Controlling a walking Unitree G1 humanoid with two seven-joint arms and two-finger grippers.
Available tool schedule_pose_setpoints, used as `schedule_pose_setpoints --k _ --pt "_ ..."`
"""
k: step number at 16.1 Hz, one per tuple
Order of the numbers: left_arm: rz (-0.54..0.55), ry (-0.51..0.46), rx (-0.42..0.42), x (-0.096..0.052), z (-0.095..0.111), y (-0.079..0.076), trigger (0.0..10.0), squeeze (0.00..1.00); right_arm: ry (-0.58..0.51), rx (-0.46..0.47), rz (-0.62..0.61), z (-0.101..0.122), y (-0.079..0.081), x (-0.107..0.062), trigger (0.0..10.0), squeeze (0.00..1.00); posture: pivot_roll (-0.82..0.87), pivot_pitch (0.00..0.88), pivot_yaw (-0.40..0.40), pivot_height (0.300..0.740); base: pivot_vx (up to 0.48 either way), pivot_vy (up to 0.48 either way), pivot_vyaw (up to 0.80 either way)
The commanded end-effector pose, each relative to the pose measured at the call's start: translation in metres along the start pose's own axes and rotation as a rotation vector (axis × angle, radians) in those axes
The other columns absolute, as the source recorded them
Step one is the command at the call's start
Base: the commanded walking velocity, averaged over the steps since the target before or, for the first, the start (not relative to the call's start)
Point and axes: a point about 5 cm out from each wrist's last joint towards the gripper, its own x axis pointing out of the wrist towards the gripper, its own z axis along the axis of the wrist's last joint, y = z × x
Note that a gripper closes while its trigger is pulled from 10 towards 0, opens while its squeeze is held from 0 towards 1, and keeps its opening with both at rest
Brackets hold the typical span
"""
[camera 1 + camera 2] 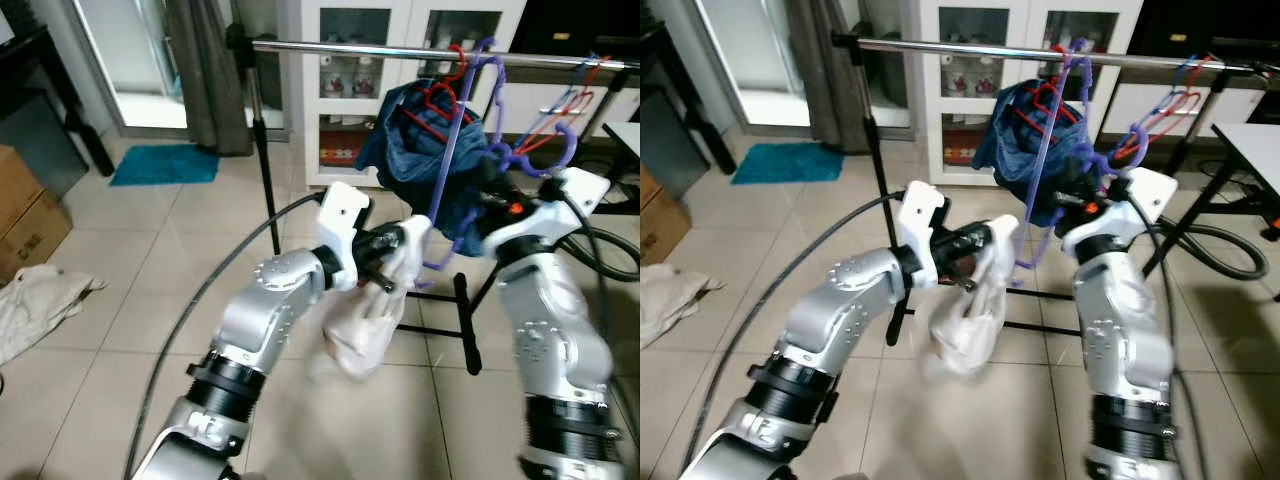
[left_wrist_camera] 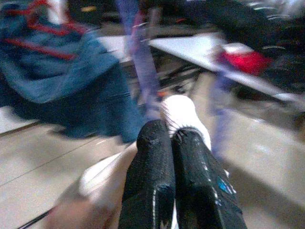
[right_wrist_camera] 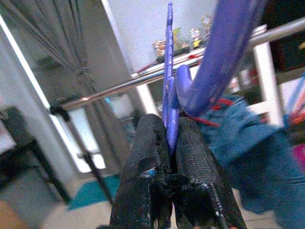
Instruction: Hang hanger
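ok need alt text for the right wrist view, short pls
The right gripper is shut on a purple hanger, seen along its two black fingers. Behind it a metal rail crosses the view, with a blue garment hanging beside the hanger and grey curtains further back.

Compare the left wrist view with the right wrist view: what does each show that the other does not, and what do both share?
Left wrist view alone: the left hand shut on a white cloth, with a white table behind. Right wrist view alone: the right hand shut on the purple hanger, plus the metal rail, a curtain and a teal mat. Both share the blue garment on its red hanger.
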Motion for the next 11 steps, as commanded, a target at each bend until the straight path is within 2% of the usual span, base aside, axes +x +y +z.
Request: schedule_pose_setpoints --k 1,2,3,4,5,6,7,8,9,11 --pt "0.157 -0.008 0.018 -0.016 0.001 0.023 0.0 0.00 0.108 -0.085 -0.008 -0.014 -0.006 -0.011 10.0 0.00 0.06 0.000 0.056 0.740 0.000 0.000 0.00" --pt "0.238 0.014 0.028 -0.032 -0.005 0.033 0.0 0.00 0.206 -0.160 -0.083 -0.027 -0.020 -0.027 10.0 0.00 0.05 0.000 0.068 0.740 0.000 0.000 -0.80" --pt "0.271 0.027 0.048 -0.041 -0.009 0.036 3.8 0.00 0.257 -0.197 -0.134 -0.033 -0.030 -0.039 10.0 0.00 0.05 0.000 0.073 0.740 0.000 0.000 -0.80" --pt "0.297 0.037 0.038 -0.052 -0.015 0.036 10.0 0.00 0.304 -0.237 -0.196 -0.039 -0.038 -0.055 10.0 0.00 0.01 0.000 0.091 0.740 0.000 0.000 -0.80" --pt "0.309 0.041 0.030 -0.056 -0.018 0.037 10.0 0.00 0.328 -0.253 -0.216 -0.042 -0.041 -0.064 10.0 0.00 0.00 0.000 0.103 0.740 0.000 0.000 -0.80" --pt "0.337 0.052 0.034 -0.060 -0.023 0.038 10.0 0.00 0.376 -0.224 -0.217 -0.046 -0.039 -0.079 10.0 0.00 -0.02 0.000 0.126 0.740 0.000 0.000 -0.80" --pt "0.355 0.075 0.040 -0.061 -0.031 0.038 10.0 0.00 0.409 -0.265 -0.219 -0.049 -0.036 -0.095 10.0 0.00 -0.05 0.000 0.146 0.740 0.000 0.000 -0.80" --pt "0.371 0.083 0.038 -0.061 -0.035 0.038 10.0 0.00 0.424 -0.277 -0.208 -0.048 -0.031 -0.102 10.0 0.00 -0.05 0.000 0.156 0.740 0.000 0.000 -0.80" --pt "0.369 0.074 0.041 -0.058 -0.039 0.033 10.0 0.00 0.432 -0.210 -0.223 -0.047 -0.025 -0.110 10.0 0.00 -0.05 0.007 0.152 0.740 0.000 0.000 -0.80" --pt "0.384 0.067 0.039 -0.060 -0.040 0.032 10.0 0.00 0.467 -0.214 -0.235 -0.052 -0.022 -0.114 10.0 0.00 -0.05 0.016 0.121 0.740 0.000 0.000 -0.80"
